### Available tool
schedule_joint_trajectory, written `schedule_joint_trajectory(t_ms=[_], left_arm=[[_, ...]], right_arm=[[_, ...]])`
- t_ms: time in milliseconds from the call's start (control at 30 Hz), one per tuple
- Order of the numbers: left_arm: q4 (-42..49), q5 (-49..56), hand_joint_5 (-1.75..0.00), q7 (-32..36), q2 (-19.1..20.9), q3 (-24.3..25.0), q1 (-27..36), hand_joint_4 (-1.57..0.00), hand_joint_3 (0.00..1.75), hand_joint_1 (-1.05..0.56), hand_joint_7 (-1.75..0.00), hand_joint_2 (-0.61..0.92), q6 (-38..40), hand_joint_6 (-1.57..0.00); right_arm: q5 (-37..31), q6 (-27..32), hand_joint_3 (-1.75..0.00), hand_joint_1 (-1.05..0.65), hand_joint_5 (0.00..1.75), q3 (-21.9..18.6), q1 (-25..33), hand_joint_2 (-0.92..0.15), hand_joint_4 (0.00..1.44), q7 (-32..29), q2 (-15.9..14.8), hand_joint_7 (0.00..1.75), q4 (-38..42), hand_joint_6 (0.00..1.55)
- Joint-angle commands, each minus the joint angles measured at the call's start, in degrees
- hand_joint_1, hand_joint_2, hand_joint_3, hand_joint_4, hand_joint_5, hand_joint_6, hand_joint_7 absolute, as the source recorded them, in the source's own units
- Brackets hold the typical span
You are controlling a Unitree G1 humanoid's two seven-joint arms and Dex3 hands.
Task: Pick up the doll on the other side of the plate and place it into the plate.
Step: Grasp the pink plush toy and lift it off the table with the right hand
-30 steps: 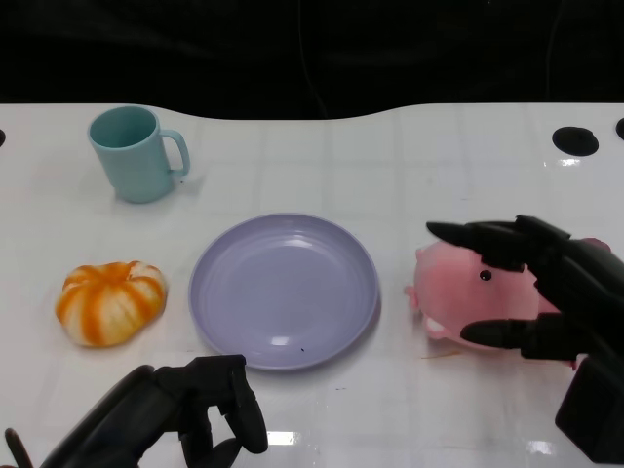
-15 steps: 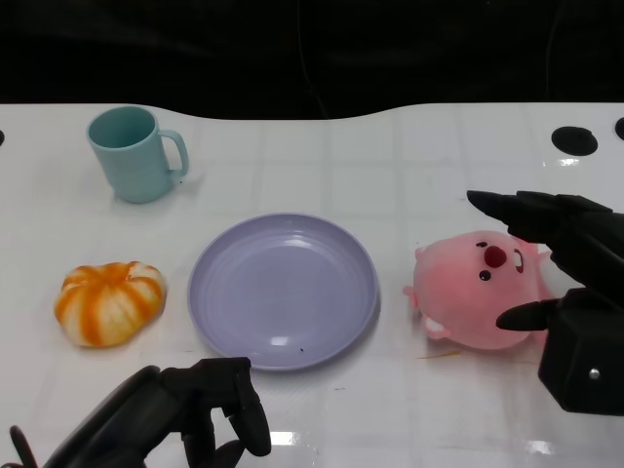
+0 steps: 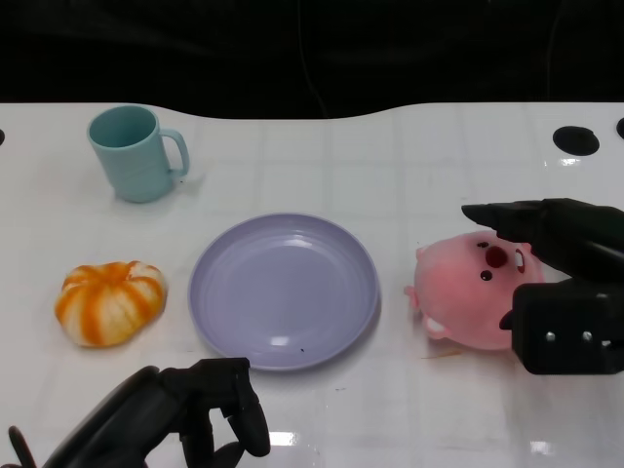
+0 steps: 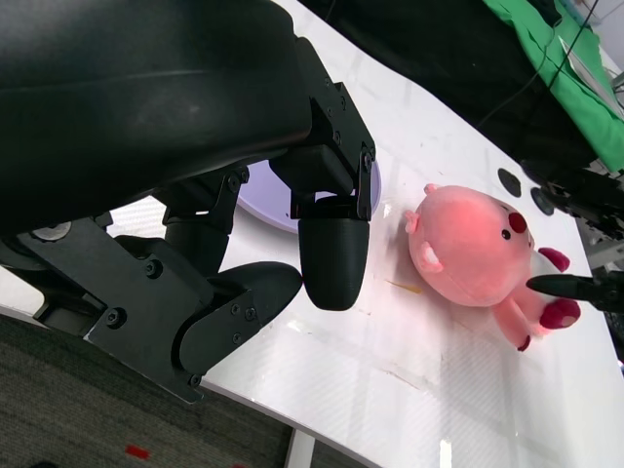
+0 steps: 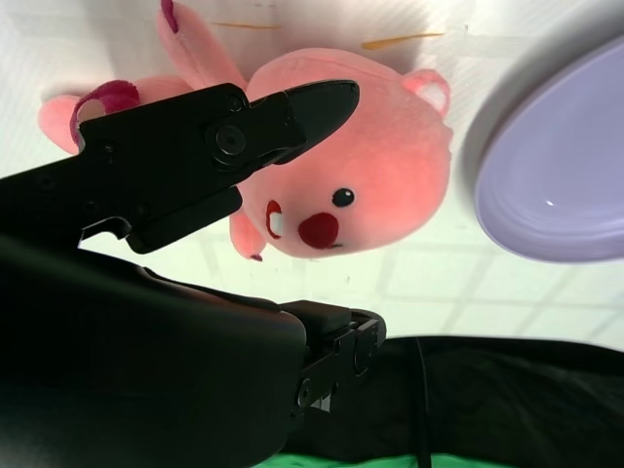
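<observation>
The pink plush doll (image 3: 466, 292) lies on the white table just right of the lavender plate (image 3: 283, 291), its face up. My right hand (image 3: 558, 278) sits at the doll's right side. Its fingers (image 3: 517, 216) reach over the far side of the doll's head and the thumb is at the near side, spread apart and not closed. In the right wrist view one finger (image 5: 244, 132) hovers across the doll (image 5: 370, 185), with the plate's rim (image 5: 556, 175) beyond. My left hand (image 3: 171, 419) rests at the near edge below the plate, fingers curled in on nothing; its wrist view shows the doll (image 4: 468, 244).
A teal mug (image 3: 136, 153) stands at the back left. An orange and white pumpkin toy (image 3: 109, 302) lies left of the plate. A black round hole (image 3: 575, 140) marks the table's far right. The table's far edge meets a dark backdrop.
My right hand has drawn back to the right and turned, uncovering the doll's face that its fingers covered a second ago. The doll, plate and left hand stayed put.
</observation>
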Motion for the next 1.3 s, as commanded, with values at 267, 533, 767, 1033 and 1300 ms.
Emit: schedule_joint_trajectory(t_ms=[267,533,767,1033,1300], left_arm=[[-1.7,-0.1,-1.74,-0.5,0.5,0.2,0.7,-0.66,1.16,-0.18,-1.42,0.55,1.1,-0.64],[-3.0,0.0,-1.75,-0.5,0.4,-0.1,1.0,-0.66,1.15,-0.18,-1.44,0.55,2.1,-0.64],[-3.7,1.0,-1.74,-0.6,0.6,-0.6,1.0,-0.66,1.16,-0.17,-1.43,0.55,2.3,-0.63],[-4.5,1.5,-1.74,-0.6,0.7,-0.9,0.7,-0.67,1.16,-0.15,-1.44,0.54,3.4,-0.63],[-3.8,1.3,-1.75,-0.5,0.7,-0.8,0.2,-0.66,1.13,-0.15,-1.44,0.56,3.2,-0.64]], right_arm=[[-2.3,-3.0,-0.01,-0.73,0.14,6.0,-8.5,-0.91,0.03,-5.9,3.8,0.01,19.0,0.12],[-5.1,-4.9,-0.08,-0.78,0.18,11.4,-16.0,-0.92,0.10,-10.7,8.4,0.03,36.3,0.18],[-6.2,-6.6,-0.05,-0.65,0.21,14.2,-18.9,-0.92,0.34,-15.8,10.1,0.07,44.6,0.39],[-2.1,-12.7,-0.03,-0.26,0.92,11.0,-18.3,-0.91,0.79,-28.2,12.2,0.15,49.2,1.10],[-3.2,-16.5,-0.41,-0.26,1.46,12.3,-18.5,-0.81,0.78,-31.6,11.0,0.99,48.2,0.92]])
